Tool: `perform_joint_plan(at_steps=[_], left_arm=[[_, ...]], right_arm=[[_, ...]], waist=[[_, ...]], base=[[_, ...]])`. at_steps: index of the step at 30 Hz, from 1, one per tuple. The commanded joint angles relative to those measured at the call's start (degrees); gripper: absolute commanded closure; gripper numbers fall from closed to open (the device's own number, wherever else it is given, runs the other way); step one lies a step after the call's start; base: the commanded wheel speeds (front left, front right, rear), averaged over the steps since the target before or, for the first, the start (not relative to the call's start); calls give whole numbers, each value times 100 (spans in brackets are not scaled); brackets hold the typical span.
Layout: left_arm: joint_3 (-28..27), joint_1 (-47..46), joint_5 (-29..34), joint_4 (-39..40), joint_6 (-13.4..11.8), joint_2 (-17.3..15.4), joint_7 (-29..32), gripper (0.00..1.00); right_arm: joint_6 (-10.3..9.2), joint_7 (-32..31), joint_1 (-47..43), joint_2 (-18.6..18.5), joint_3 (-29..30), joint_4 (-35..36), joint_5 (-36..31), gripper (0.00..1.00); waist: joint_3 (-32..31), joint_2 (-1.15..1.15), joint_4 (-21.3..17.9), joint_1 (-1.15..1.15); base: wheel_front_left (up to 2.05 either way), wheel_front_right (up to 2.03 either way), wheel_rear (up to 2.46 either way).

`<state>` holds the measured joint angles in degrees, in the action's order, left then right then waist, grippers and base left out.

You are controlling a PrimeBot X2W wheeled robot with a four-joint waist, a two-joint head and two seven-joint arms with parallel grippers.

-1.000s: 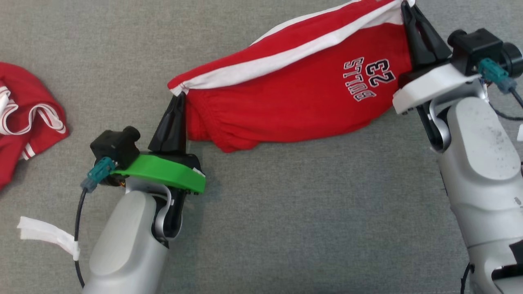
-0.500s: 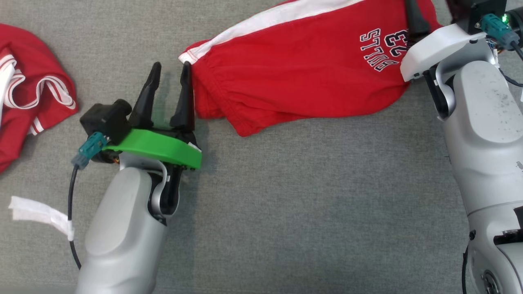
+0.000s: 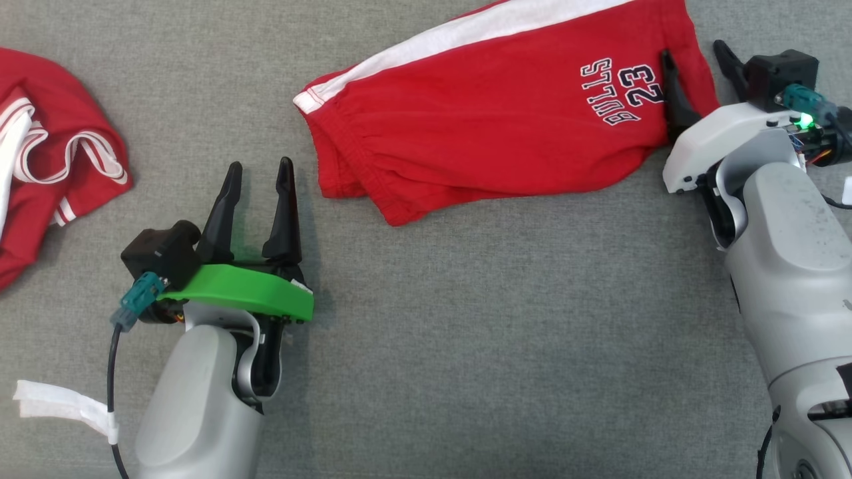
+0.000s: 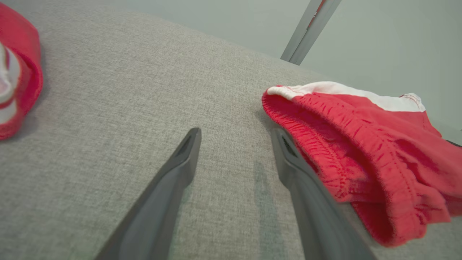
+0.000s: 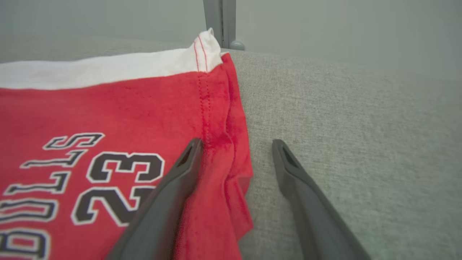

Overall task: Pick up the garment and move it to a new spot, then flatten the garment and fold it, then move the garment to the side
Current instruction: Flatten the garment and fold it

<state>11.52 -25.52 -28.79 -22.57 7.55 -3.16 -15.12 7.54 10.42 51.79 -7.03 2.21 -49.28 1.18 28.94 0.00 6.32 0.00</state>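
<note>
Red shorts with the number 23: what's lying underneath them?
The red shorts lie on the grey fabric surface, which shows around their edges. Anything directly beneath them is covered.

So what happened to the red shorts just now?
The left gripper opened and backed away from the red shorts; the right gripper opened too, with the edge between its fingers. The shorts lie loose now. The other red garment stayed put.

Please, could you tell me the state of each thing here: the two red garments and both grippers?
Red shorts: lying fairly flat on the grey surface, some wrinkles, held by nothing.
Other red garment: crumpled, at the far left.
Left gripper: open, empty, beside the waistband end.
Right gripper: open, one finger over the hem, the other over the surface.
</note>
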Motion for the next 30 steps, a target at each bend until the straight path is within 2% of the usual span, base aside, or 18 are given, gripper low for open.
perform_joint_plan(at_steps=[1, 2, 11, 16, 22, 30], left_arm=[[-38, 65, 20, 10, -13, -9, -3, 0], [-56, 75, 35, 2, -13, -7, -3, 0], [-138, 356, 207, -114, -13, 9, -3, 0], [-96, 588, 346, -157, -13, 13, -3, 0], [-105, 933, 426, -228, -13, 10, -3, 0], [12, 1273, 427, -246, -13, 14, -3, 0]], right_arm=[[-9, -189, -159, 54, -99, -276, 73, 77], [-8, -230, -182, 69, -147, -367, 128, 100], [-17, 246, -707, -191, -50, -625, 763, 100], [-17, 406, -1226, -414, -142, -356, 1154, 100], [-15, 468, -1933, -674, 43, 100, 1578, 100], [-11, 481, -2537, -734, 417, 644, 1606, 100]], waist=[[-12, 0, -1, 0], [-32, 0, -3, 0], [-573, 0, -113, 0], [-945, 0, -207, 0], [-1338, 0, -247, 0], [-1627, 0, -231, 0]], base=[[0, 0, 0], [0, 0, 0], [0, 0, 0], [0, 0, 0], [0, 0, 0], [0, 0, 0]])
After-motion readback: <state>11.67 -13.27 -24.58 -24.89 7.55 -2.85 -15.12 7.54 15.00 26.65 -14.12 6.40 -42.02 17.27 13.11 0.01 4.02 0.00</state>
